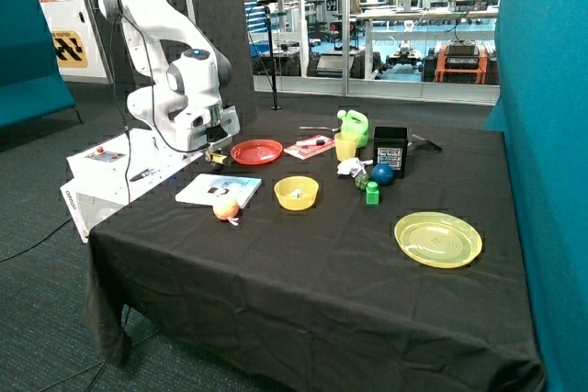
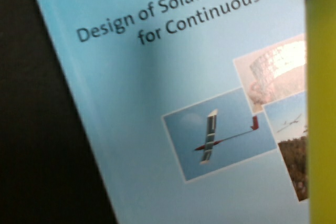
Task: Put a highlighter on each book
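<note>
1. On the black-clothed table (image 1: 303,254), the task's things lay among assorted clutter; the white arm (image 1: 170,61) stood at the table's far corner, reaching down beside the red plate (image 1: 256,151).
2. Larger book (image 1: 219,190), white with teal edge, lay flat near the table's left edge; in the wrist view its cover (image 2: 173,103) filled the frame, with a glider picture visible.
3. Smaller pink-red book (image 1: 310,147) lay flat beyond the red plate, with a dark-and-light object on it, too small to identify.
4. End effector (image 1: 217,158) hung just above the far edge of the larger book, holding the yellow highlighter (image 2: 321,108), which showed as a yellow bar with a dark end in the wrist view.
5. Yellow highlighter was apart from the cover, not yet resting on it.
</note>
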Controlling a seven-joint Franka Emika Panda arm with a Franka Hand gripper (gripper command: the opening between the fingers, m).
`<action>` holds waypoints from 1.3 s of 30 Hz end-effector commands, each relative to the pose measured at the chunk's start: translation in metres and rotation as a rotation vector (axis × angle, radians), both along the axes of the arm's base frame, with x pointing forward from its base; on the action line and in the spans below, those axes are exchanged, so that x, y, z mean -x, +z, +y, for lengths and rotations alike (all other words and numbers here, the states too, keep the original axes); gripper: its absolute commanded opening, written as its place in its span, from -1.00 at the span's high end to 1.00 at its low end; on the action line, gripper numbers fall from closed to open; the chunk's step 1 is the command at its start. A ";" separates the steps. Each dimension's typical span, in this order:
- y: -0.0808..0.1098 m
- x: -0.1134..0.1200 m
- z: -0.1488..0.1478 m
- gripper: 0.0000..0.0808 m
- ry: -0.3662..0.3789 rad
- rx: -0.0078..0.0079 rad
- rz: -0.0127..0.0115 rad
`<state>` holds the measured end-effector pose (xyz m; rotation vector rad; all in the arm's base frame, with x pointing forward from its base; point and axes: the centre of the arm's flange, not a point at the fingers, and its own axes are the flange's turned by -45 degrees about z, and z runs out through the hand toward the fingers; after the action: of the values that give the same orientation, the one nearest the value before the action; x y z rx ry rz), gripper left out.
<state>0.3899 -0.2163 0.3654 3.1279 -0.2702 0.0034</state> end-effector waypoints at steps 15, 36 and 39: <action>-0.054 -0.008 0.004 1.00 -0.010 -0.0022 0.0020; -0.083 -0.014 0.014 1.00 0.018 -0.0022 0.0020; -0.084 -0.014 0.018 1.00 0.029 -0.0022 0.0020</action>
<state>0.4040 -0.2048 0.2910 3.1274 -0.2600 -0.0046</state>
